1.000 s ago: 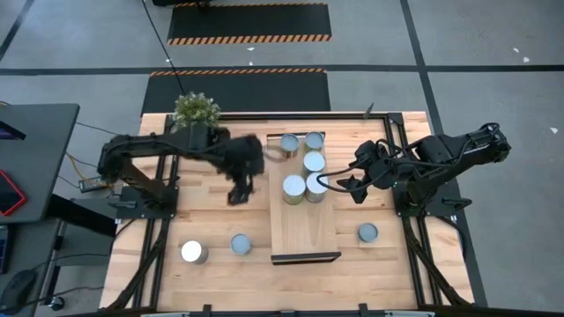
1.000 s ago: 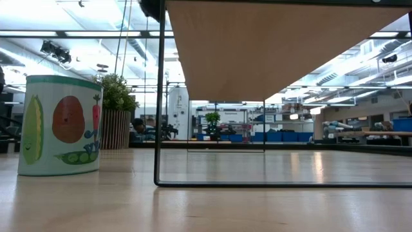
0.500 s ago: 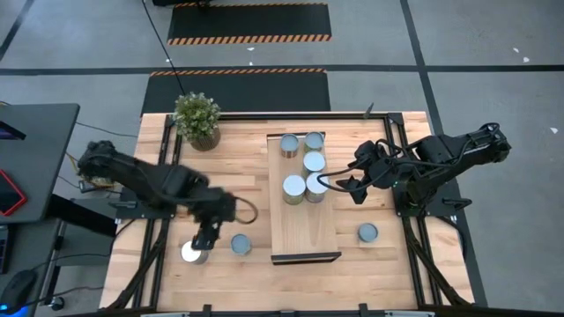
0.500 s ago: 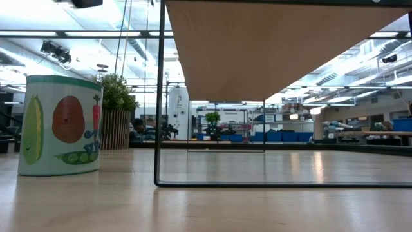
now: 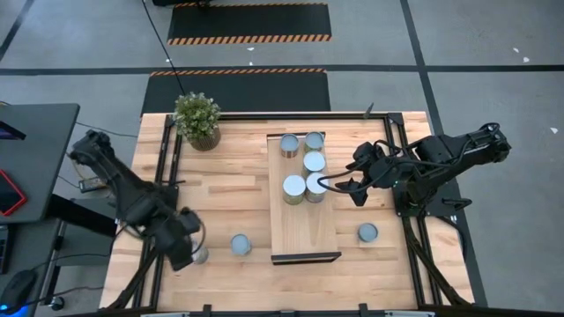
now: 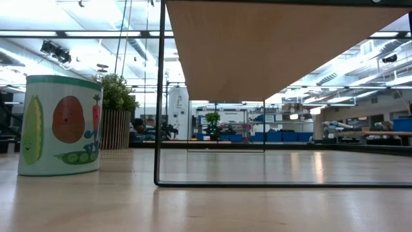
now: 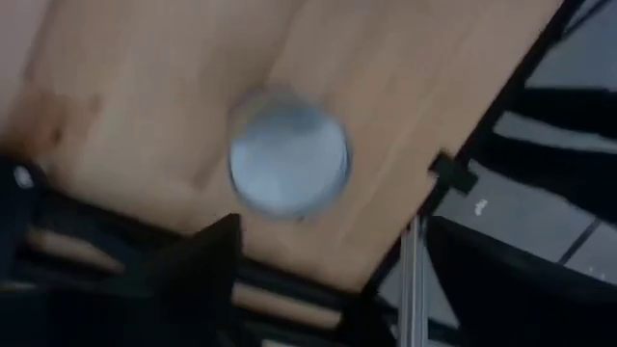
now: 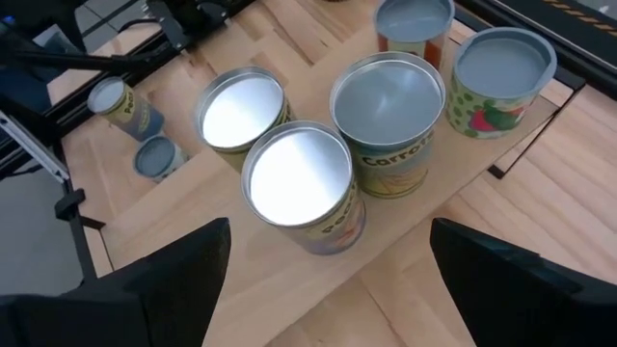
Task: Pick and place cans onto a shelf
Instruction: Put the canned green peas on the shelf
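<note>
Cans (image 5: 304,165), five of them, stand clustered on the shelf (image 5: 304,233) beside the empty, spread right claw (image 5: 339,185), while the left claw (image 5: 181,251), its opening unclear, hovers over a tabletop (image 5: 220,189) can (image 7: 288,154).

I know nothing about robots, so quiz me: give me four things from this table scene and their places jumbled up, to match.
Things:
1. potted plant
2. left gripper
3. right gripper
4. shelf

Places:
A. at the shelf's right edge, beside the cans standing on it
B. back left corner of the table
C. middle of the table, carrying five cans
D. over a lone can near the table's front left corner

Pairs: 1-B, 2-D, 3-A, 4-C
</note>
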Controlling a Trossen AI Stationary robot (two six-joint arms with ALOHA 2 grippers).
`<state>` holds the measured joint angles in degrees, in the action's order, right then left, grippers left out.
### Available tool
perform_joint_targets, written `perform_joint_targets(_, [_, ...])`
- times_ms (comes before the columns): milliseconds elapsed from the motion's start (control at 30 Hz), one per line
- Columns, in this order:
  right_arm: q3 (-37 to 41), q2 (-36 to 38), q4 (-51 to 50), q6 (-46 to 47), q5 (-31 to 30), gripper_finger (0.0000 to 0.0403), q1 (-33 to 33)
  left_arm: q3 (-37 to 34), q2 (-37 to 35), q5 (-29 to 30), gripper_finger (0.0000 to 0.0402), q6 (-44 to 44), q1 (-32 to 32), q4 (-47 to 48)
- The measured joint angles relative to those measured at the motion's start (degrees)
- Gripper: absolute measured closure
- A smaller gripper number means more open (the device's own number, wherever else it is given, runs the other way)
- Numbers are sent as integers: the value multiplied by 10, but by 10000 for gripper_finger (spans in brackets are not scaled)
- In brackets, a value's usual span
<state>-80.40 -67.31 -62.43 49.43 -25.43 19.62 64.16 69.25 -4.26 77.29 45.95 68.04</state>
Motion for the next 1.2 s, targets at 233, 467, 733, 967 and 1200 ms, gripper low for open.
perform_joint_targets(233, [0,0,12,-14,-1,39,0,-21,0,-3,6,129,65,4])
perform_joint_targets(467, [0,0,25,-16,-3,39,0,-130,1,-12,7,220,90,-151])
perform_joint_targets(733, [0,0,34,-14,-3,39,0,-185,25,4,7,251,90,-184])
perform_joint_targets(967, [0,0,35,-1,-1,39,-3,-183,70,40,7,254,82,-206])
perform_joint_targets(1200, [0,0,37,-1,2,39,-13,-183,76,67,8,288,78,-219])
